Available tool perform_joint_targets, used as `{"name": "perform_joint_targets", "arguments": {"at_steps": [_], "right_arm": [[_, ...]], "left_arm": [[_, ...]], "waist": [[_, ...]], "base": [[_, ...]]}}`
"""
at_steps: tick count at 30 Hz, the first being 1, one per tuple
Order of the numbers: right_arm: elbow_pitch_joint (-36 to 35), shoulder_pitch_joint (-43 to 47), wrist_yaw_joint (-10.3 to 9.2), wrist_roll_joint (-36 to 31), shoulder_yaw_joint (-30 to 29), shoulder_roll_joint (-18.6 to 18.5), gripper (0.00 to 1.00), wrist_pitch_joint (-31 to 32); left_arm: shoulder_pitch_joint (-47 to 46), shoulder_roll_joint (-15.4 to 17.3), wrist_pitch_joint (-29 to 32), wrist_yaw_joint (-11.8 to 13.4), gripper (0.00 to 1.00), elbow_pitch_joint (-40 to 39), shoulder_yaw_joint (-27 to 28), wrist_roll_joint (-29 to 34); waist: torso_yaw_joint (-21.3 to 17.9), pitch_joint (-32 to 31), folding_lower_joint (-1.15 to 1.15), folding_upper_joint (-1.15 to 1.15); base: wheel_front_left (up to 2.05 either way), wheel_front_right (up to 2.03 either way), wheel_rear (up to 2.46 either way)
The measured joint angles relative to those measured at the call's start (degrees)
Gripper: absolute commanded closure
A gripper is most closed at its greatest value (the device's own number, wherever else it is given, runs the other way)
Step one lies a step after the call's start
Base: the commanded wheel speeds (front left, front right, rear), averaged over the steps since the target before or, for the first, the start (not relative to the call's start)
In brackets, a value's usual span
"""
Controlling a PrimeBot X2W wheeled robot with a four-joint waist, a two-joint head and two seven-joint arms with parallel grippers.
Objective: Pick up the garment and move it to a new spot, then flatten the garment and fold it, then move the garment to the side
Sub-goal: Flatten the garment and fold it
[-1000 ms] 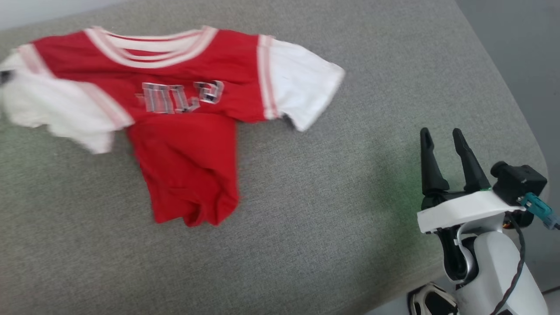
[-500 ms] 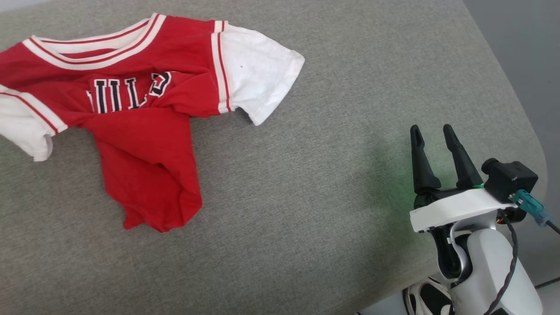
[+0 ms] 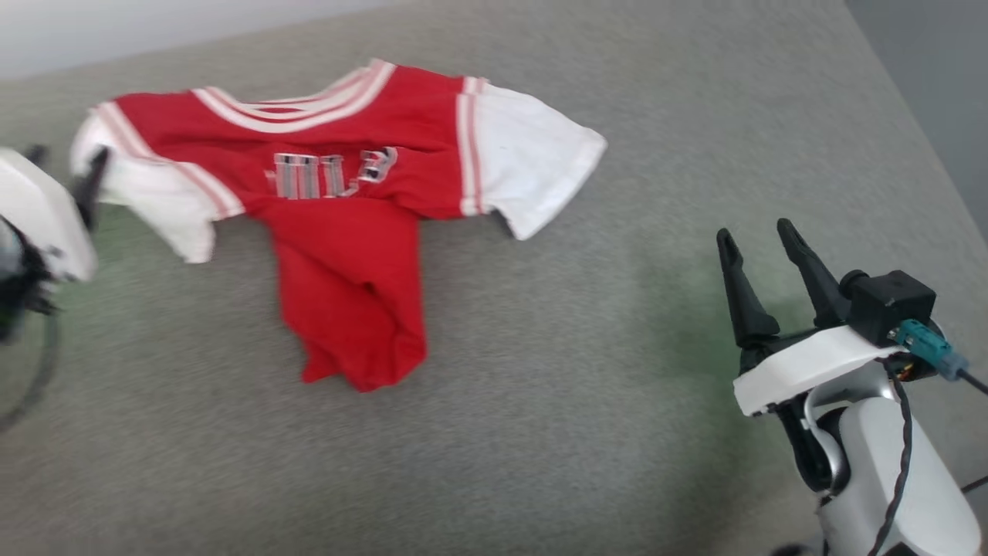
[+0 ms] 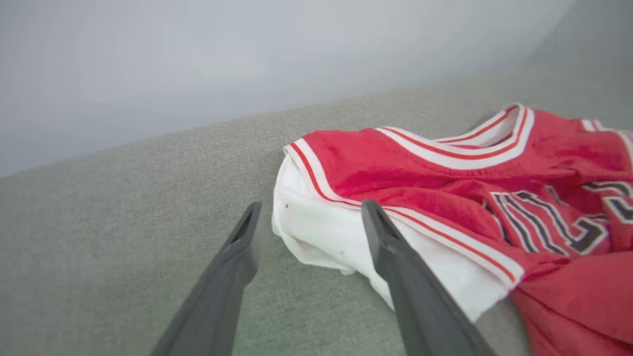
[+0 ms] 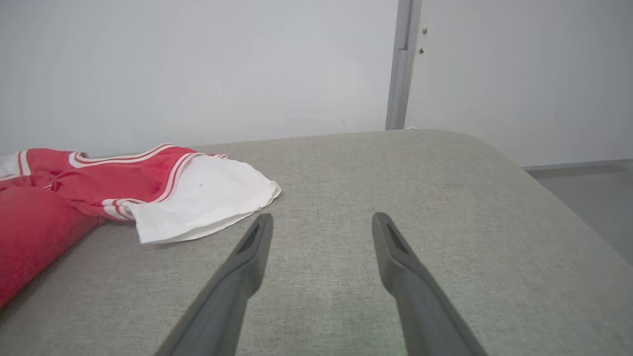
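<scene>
The grey padded surface (image 3: 540,432) spreads beneath both pincers. On it the garment (image 3: 347,193) lies crumpled with its collar on the far side, well off to the left of the right gripper (image 5: 322,217), whose fingers stand wide apart over bare fabric, gripping nothing. The left gripper (image 4: 311,207) is likewise spread wide and empty — the garment's white sleeve (image 4: 321,232) lies just ahead of its tips, and the red chest extends beyond its right finger.

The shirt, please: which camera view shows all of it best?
The head view: the whole shirt lies in frame, both sleeves and the bunched body, though blurred. The left wrist view shows one sleeve, collar and lettering sharply; the right wrist view the other sleeve.
</scene>
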Motion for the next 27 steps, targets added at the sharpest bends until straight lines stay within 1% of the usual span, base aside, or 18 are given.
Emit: {"name": "perform_joint_targets", "arguments": {"at_steps": [1,2,4,6,8,10,13,15,18,20,21,24,27], "right_arm": [[-0.12,0.04,0.00,-0.09,0.34,-0.49,0.00,0.73],[-0.45,0.31,0.00,-0.08,0.79,-1.60,0.00,2.07],[-0.58,0.51,0.00,0.04,1.27,-2.75,0.00,3.72],[-0.70,0.50,0.00,0.09,1.69,-4.08,0.00,5.21],[-0.77,0.35,0.00,0.11,1.83,-5.39,0.00,6.82],[-0.67,-0.19,0.00,0.78,1.80,-6.78,0.00,8.60],[-0.15,-1.38,0.00,1.71,1.93,-9.23,0.00,11.44],[0.54,-2.87,0.01,2.04,1.89,-11.16,0.00,13.37],[2.18,-5.92,0.01,1.87,3.56,-14.37,0.00,17.02],[3.86,-8.30,0.01,2.93,5.06,-16.26,0.00,20.33],[4.56,-9.50,0.01,3.90,6.43,-17.36,0.00,22.35],[6.71,-13.28,0.02,6.91,8.77,-21.26,0.00,27.97],[8.64,-17.88,0.00,9.91,9.47,-25.20,0.00,33.81]], "left_arm": [[1.51,-1.05,-2.52,-0.07,0.00,-0.32,0.53,-1.12],[4.75,-3.77,-7.90,0.15,0.00,-0.74,2.15,-2.89],[8.23,-6.06,-12.63,0.26,0.00,-1.49,2.45,-3.07],[11.76,-8.43,-17.50,1.37,0.00,-2.13,3.00,-3.67],[14.85,-10.33,-21.81,1.98,0.00,-2.94,3.21,-4.07],[17.20,-12.18,-24.59,2.52,0.00,-4.10,4.00,-4.02],[20.51,-13.55,-25.84,3.58,0.00,-6.57,4.85,-1.12],[23.14,-14.69,-25.87,4.05,0.00,-10.00,8.28,0.13],[27.11,-15.21,-25.94,5.49,0.00,-16.92,13.35,7.14],[31.26,-16.36,-25.94,6.67,0.00,-21.37,16.21,11.72],[33.19,-17.08,-25.93,6.86,0.00,-23.56,17.52,13.94],[37.12,-19.01,-25.95,8.10,0.00,-29.50,21.74,19.24],[40.22,-20.69,-25.94,8.28,0.00,-33.21,25.05,22.85]], "waist": [[0.80,-0.55,0.00,0.00],[2.62,-1.58,0.00,0.00],[4.59,-2.54,0.00,0.00],[6.69,-3.45,0.00,0.00],[8.87,-4.22,0.00,0.00],[11.14,-4.86,0.00,0.00],[14.49,-5.52,0.00,0.00],[16.69,-5.75,0.00,0.00],[19.60,-5.74,0.00,0.00],[21.27,-5.49,0.00,0.00],[22.04,-5.26,0.00,0.00],[23.91,-4.10,0.00,0.00],[25.29,-2.12,0.00,0.00]], "base": [[0.00,0.00,0.00],[0.00,0.00,0.00],[0.00,0.00,0.00],[0.00,0.00,0.00],[0.00,0.00,0.00],[0.00,0.00,0.00],[0.00,0.00,0.00],[0.00,0.00,0.00],[0.00,0.00,0.00],[0.00,0.00,0.00],[0.00,0.00,0.00],[0.00,0.00,0.00],[0.00,0.00,0.00]]}}
